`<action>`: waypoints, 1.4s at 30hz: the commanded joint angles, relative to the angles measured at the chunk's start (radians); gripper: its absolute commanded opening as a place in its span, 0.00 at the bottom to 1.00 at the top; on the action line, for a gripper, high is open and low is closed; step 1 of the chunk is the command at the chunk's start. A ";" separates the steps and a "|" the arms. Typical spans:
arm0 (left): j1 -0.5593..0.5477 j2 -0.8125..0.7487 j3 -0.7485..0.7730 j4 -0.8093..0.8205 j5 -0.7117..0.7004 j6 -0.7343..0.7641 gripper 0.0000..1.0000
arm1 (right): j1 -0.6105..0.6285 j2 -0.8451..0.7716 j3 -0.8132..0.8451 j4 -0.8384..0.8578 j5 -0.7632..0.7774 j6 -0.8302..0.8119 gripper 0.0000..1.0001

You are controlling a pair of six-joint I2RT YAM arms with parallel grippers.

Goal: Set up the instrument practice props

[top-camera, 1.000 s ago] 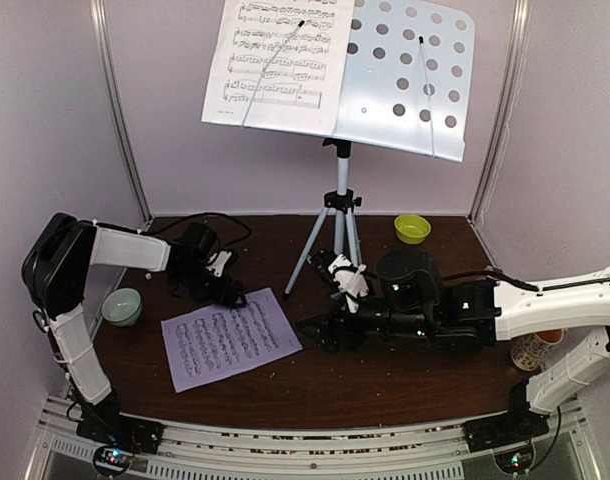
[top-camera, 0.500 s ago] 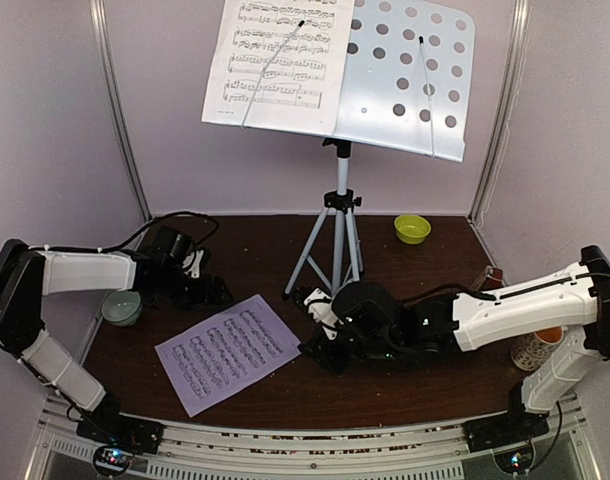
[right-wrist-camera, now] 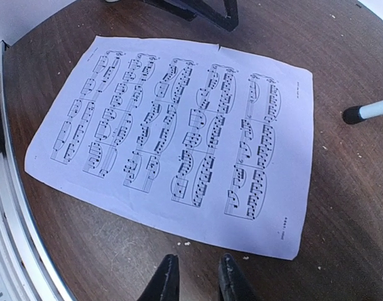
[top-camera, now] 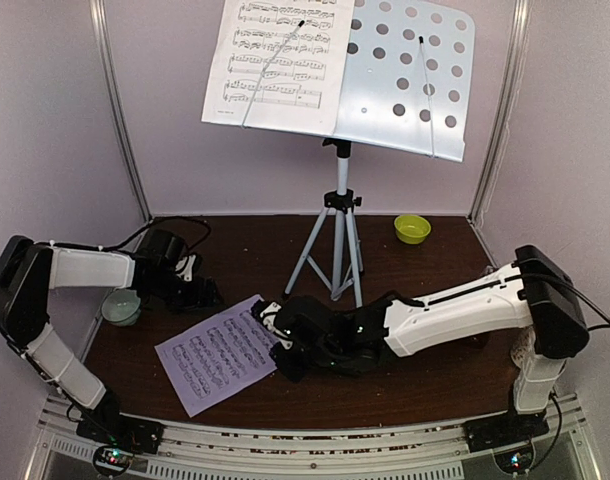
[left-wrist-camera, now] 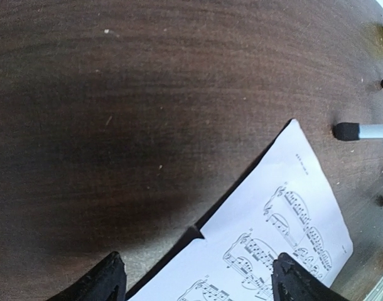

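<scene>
A white perforated music-stand desk [top-camera: 410, 85] stands on a silver tripod [top-camera: 337, 235] at the back, with one sheet-music page [top-camera: 277, 62] clipped to its left half. A second page [top-camera: 217, 350] lies flat on the dark table, front left. My left gripper [top-camera: 207, 296] hangs wide open over that page's far edge [left-wrist-camera: 267, 226], with nothing between its fingers [left-wrist-camera: 110, 279]. My right gripper [right-wrist-camera: 198, 276] sits low at the page's right edge [right-wrist-camera: 198, 144]. Its jaws are narrowly open, empty, and just short of the paper.
A small yellow-green bowl [top-camera: 412, 228] sits at the back right. A pale bowl [top-camera: 121, 305] sits at the left, beside the left arm. Tripod feet [left-wrist-camera: 346, 130] rest near the page's far corner [right-wrist-camera: 351, 115]. The metal rail [top-camera: 285, 440] runs along the front edge.
My right arm has moved a little left beside the lying page while its jaws narrowed. The page shifted slightly left and turned. The left arm pulled back a little.
</scene>
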 commanded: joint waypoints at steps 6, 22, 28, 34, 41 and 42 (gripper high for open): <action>0.008 0.004 -0.045 0.019 0.011 0.031 0.83 | -0.013 0.167 0.196 -0.156 0.064 -0.025 0.20; 0.008 -0.029 -0.103 0.036 0.036 0.027 0.83 | -0.084 0.326 0.384 -0.447 -0.024 -0.173 0.14; 0.007 -0.033 -0.132 0.052 0.081 0.027 0.81 | -0.163 0.349 0.373 -0.485 -0.033 -0.196 0.14; -0.046 -0.024 -0.164 0.113 0.167 -0.001 0.75 | -0.250 0.313 0.337 -0.475 -0.005 -0.226 0.14; -0.090 -0.027 -0.201 0.259 0.277 -0.074 0.72 | -0.260 0.248 0.335 -0.467 0.047 -0.259 0.15; -0.082 -0.035 -0.200 0.258 0.275 -0.072 0.72 | -0.259 0.227 0.320 -0.453 0.045 -0.258 0.15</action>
